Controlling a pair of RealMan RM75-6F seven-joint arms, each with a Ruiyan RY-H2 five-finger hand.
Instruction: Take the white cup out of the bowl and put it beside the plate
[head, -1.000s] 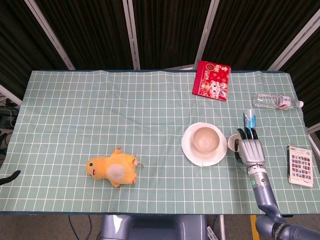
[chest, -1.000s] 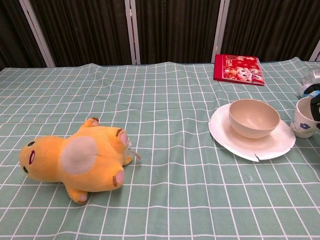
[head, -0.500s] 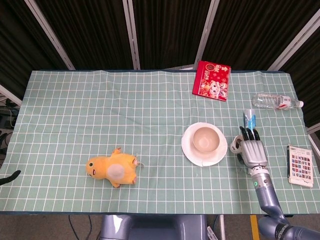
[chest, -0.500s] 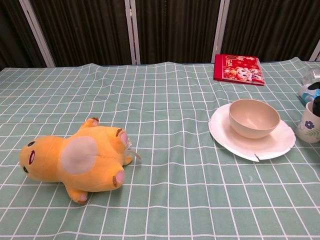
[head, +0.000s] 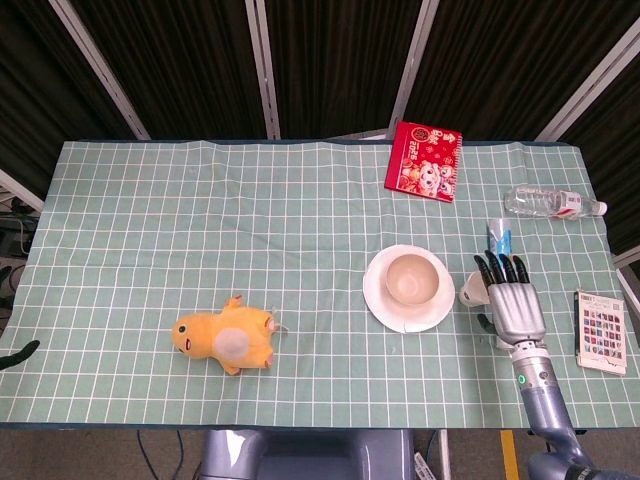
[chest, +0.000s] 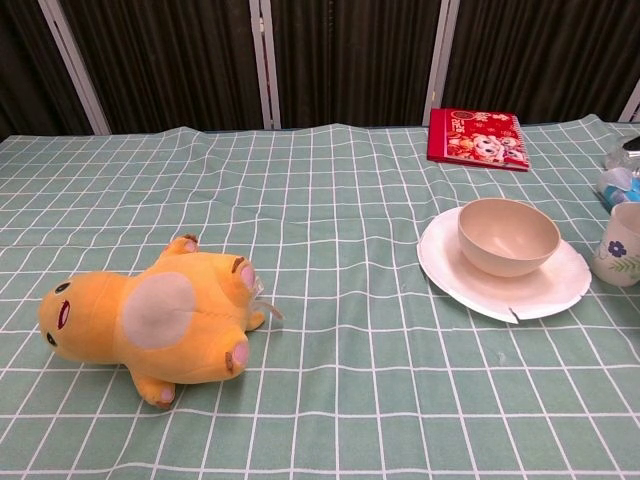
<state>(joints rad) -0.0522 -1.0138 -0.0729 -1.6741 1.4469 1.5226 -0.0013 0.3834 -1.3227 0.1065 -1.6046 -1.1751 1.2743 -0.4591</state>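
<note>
Right hand (head: 515, 308) is seen from above with fingers extended and apart, nothing grasped. White cup (chest: 621, 244) lies on its side on the counter (head: 150, 200), just right of the plate (head: 380, 300), out of the bowl (head: 414, 279); contact between hand and cup cannot be told. Risk is judged: a fingertip brushing the cup on withdrawal could roll it. A blue flower print is noted on the cup; no writing is legible. Only a finger of the left hand is seen.

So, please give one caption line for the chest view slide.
White cup lies on its side beside the plate holding an empty bowl; yellow plush toy lies left.
</note>
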